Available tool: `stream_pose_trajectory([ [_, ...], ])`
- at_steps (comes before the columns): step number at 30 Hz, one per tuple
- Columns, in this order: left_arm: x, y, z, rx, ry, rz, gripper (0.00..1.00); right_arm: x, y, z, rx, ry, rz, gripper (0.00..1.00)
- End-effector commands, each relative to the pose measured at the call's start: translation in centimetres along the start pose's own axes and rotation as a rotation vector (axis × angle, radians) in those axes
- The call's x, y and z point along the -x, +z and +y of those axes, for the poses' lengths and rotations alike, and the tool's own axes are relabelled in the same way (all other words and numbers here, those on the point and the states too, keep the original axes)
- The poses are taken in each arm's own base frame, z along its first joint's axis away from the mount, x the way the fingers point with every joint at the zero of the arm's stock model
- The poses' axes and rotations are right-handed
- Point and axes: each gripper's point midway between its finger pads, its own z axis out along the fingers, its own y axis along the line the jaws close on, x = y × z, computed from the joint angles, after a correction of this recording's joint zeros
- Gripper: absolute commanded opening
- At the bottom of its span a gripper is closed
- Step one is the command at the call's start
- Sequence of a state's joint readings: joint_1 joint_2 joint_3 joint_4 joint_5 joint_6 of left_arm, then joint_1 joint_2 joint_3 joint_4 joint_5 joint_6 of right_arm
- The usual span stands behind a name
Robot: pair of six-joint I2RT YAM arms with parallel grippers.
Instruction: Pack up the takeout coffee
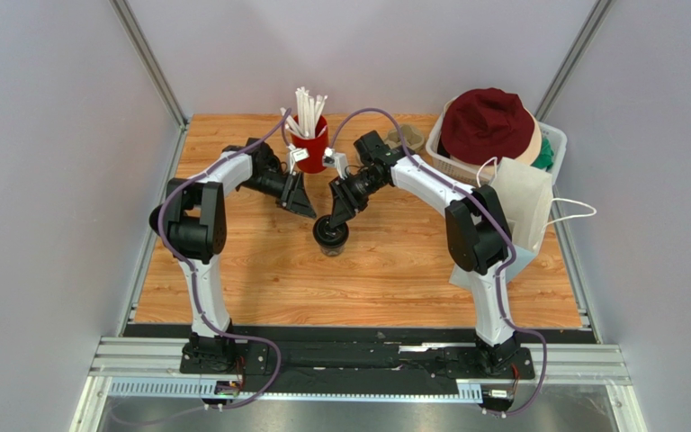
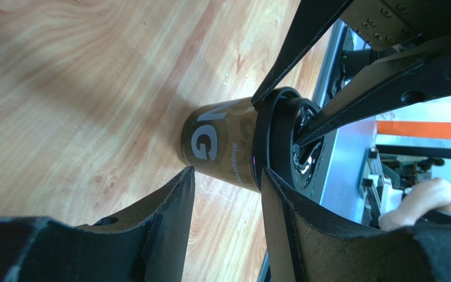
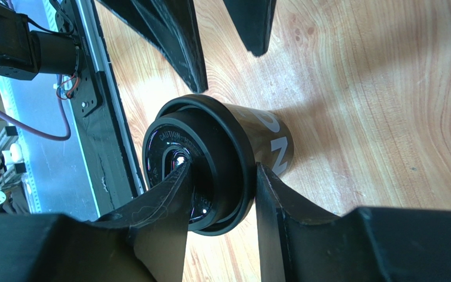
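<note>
The takeout coffee, a brown paper cup with white lettering and a black lid, stands upright mid-table. It shows in the left wrist view and the right wrist view. My right gripper pinches the lid's rim, with one finger on the lid's top and the other outside the rim. My left gripper is open just left of the cup, its fingertips level with the cup's side and holding nothing.
A red cup of white straws stands behind the grippers. A white basket with a dark red hat sits at the back right, with a white paper bag in front of it.
</note>
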State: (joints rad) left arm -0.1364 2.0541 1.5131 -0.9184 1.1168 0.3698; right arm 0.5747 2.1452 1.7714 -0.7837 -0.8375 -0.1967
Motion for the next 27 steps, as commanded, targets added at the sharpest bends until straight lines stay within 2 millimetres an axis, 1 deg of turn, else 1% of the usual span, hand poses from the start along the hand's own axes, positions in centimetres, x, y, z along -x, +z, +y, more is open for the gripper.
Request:
stream_pose_trajectory([
  [1, -0.7, 0.6, -0.6, -0.055, 0.034, 0.015, 0.54, -3.1, 1.8, -2.4, -0.064, -0.006, 0.111, 0.42],
  [12, -0.6, 0.7, -2.3, -0.170, 0.028, -0.010, 0.54, -3.4, 2.1, -2.4, -0.079, -0.013, 0.128, 0.42],
  [16, -0.9, 0.8, -2.5, -0.197, 0.020, -0.004, 0.55, -3.6, 2.2, -2.6, -0.092, -0.015, 0.134, 0.42],
  [20, -1.5, 1.1, -2.0, -0.185, 0.017, 0.015, 0.53, -3.4, 2.2, -2.7, -0.095, -0.019, 0.129, 0.42],
  [22, -2.0, 1.4, -1.4, -0.160, 0.018, 0.034, 0.52, -3.4, 2.2, -2.7, -0.098, -0.018, 0.129, 0.42],
  [23, -2.6, 1.6, -0.9, -0.134, -0.007, 0.058, 0.50, -3.3, 2.2, -2.6, -0.098, -0.022, 0.126, 0.42],
  [25, -2.9, 1.9, -0.3, -0.106, 0.013, 0.069, 0.49, -3.4, 2.3, -2.6, -0.100, -0.023, 0.129, 0.42],
  [26, -3.4, 2.0, 0.2, -0.074, -0.011, 0.089, 0.48, -3.3, 2.2, -2.6, -0.102, -0.025, 0.127, 0.42],
  [27, -3.3, 2.2, 0.5, -0.058, 0.005, 0.087, 0.48, -3.4, 2.3, -2.6, -0.103, -0.027, 0.128, 0.42],
])
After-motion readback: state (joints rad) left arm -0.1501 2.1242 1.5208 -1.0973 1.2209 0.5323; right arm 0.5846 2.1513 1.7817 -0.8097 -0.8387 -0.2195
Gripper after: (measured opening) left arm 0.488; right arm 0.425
